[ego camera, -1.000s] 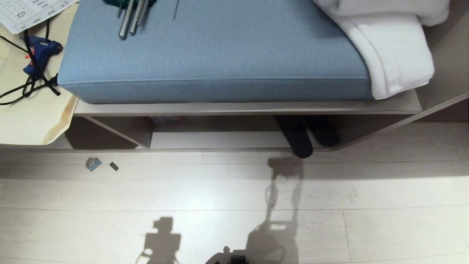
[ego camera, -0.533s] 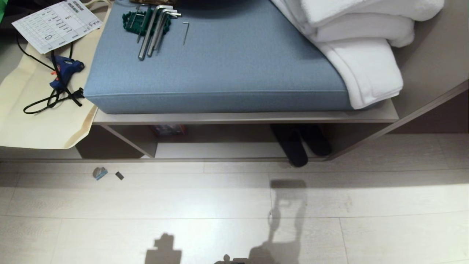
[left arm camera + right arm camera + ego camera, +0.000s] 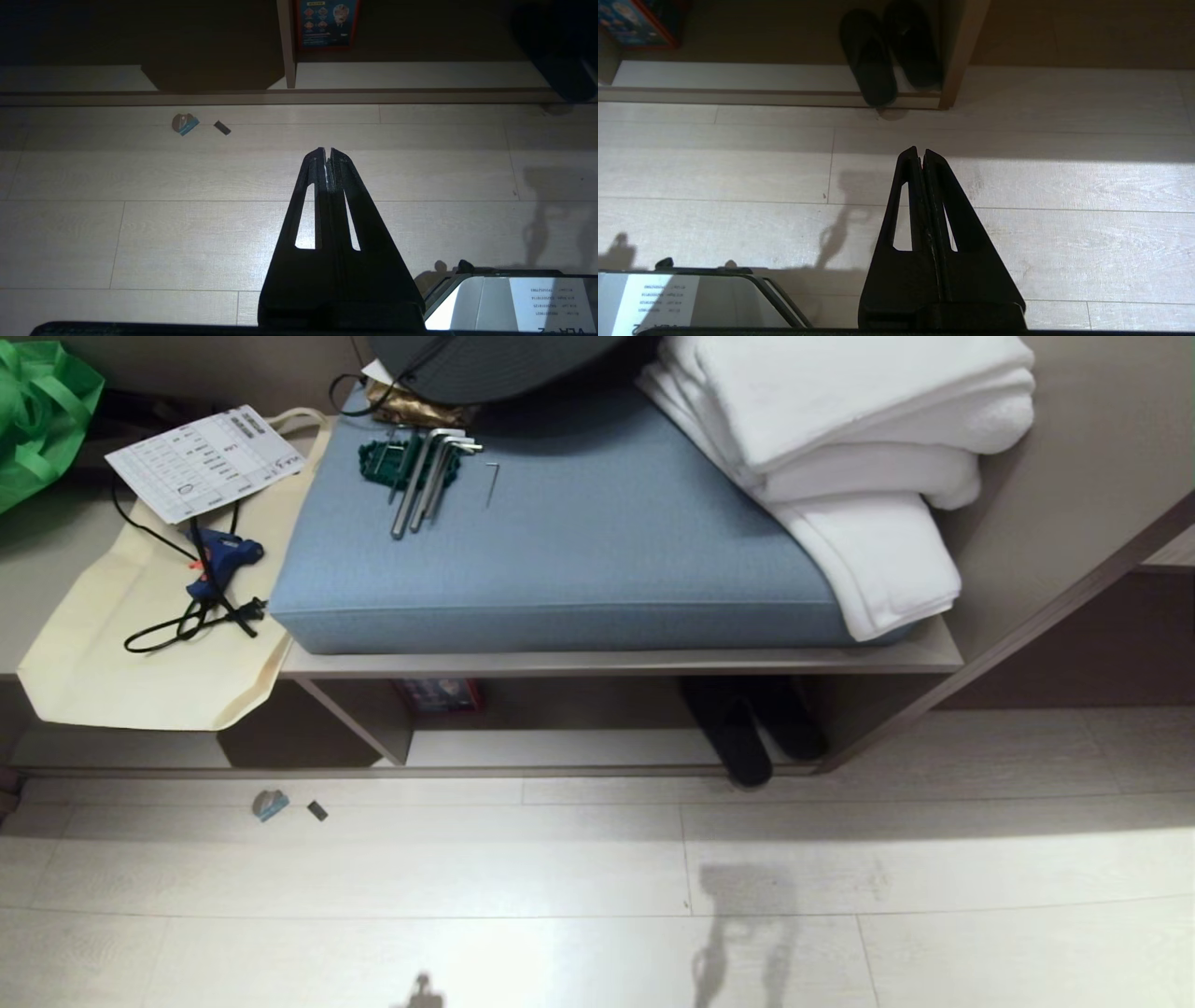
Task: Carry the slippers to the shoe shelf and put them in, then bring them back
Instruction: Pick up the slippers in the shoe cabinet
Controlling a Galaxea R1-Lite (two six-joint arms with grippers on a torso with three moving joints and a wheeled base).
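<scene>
**Inspector:** Where are the slippers [image 3: 752,733]?

**Assistant:** In the shoe shelf [image 3: 560,748], side by side at its right end, against the right side panel. The left one pokes its end over the raised front lip; the other lies further in. By this layout the put-in step looks done and the bringing back is still open.

**Inspector:** State of the tools?

**Assistant:** Left tool [image 3: 327,156]: fingers pressed together, nothing between them, over bare floor [image 3: 467,877] well apart from the shelf. Right tool [image 3: 920,156]: likewise closed and empty, pointing roughly toward the slippers but well short of them. Neither arm shows in the head view.

**Inspector:** Risks from here?

**Assistant:** Three, in my judgement. First, the cubby is low under the worktop [image 3: 616,661]; a reach from too high could strike its front edge. Second, the slippers lie close to the side panel, so a wide-open tool may catch the panel or take one slipper only. Third, they are flat, soft fabric; a pinch at the edge could slip, and dragging over the lip could snag the sole.

**Inspector:** Other containers?

**Assistant:** The same cubby holds a red-framed box [image 3: 437,694] at the back near the divider; the rest of its board is bare. The next compartment to the left is too dark to read. A cream tote bag [image 3: 140,681] lies flat at the worktop's left end, carrying a glue gun [image 3: 222,556] and a sheet [image 3: 205,460]; what is inside, I cannot tell.
</scene>
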